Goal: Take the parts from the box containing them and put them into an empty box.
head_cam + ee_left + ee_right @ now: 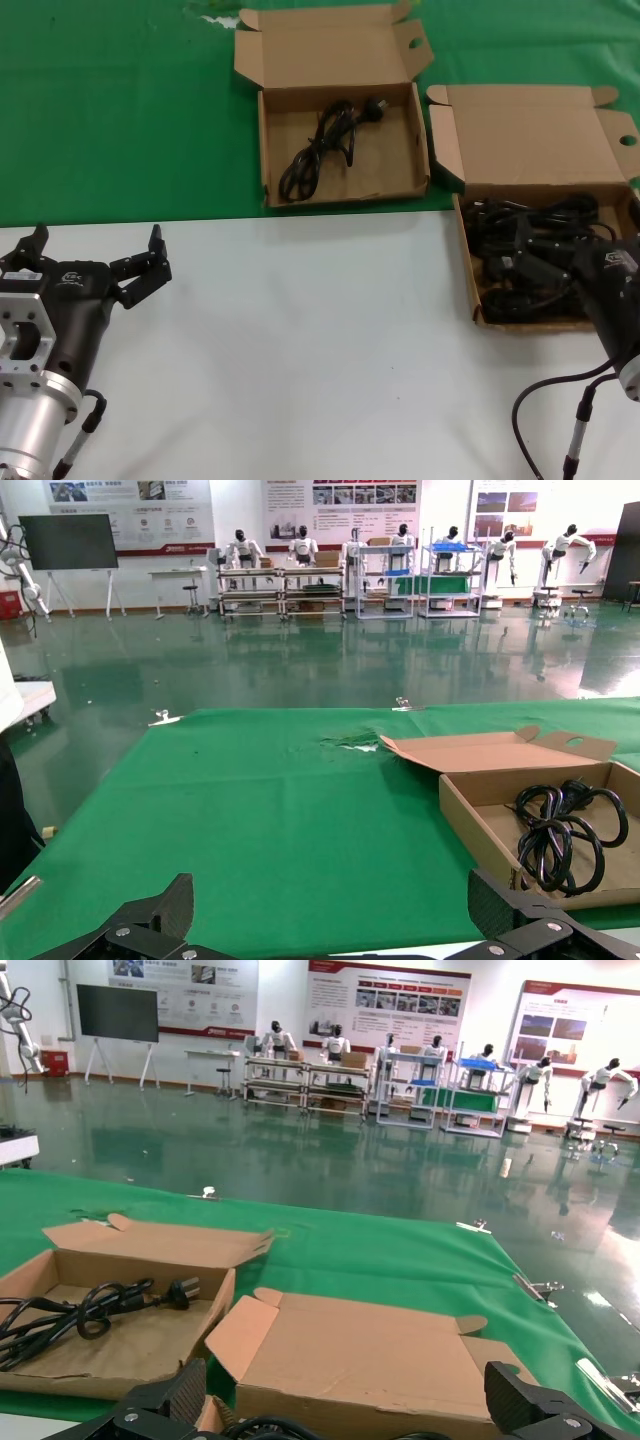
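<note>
The box containing the parts [530, 322] sits at the right, its broad lid [530, 135] standing open behind it. Black coiled power cords [520, 225] fill it. My right gripper [525, 262] is above this box, open, right over the cords. In the right wrist view the gripper [345, 1415] faces the lid [370, 1350], with a cord loop [260, 1428] just below the jaws. The other box [345, 195], with a narrower eared lid, lies at the back centre and holds one cord [325, 140]. My left gripper [95, 255] rests open over the white table at the left.
A green cloth [120, 110] covers the back half of the table, under the back box. White tabletop [320, 340] spans the front. My right arm's cable [560, 420] loops over the table at the front right. The left wrist view shows the back box [490, 825] with its cord [560, 830].
</note>
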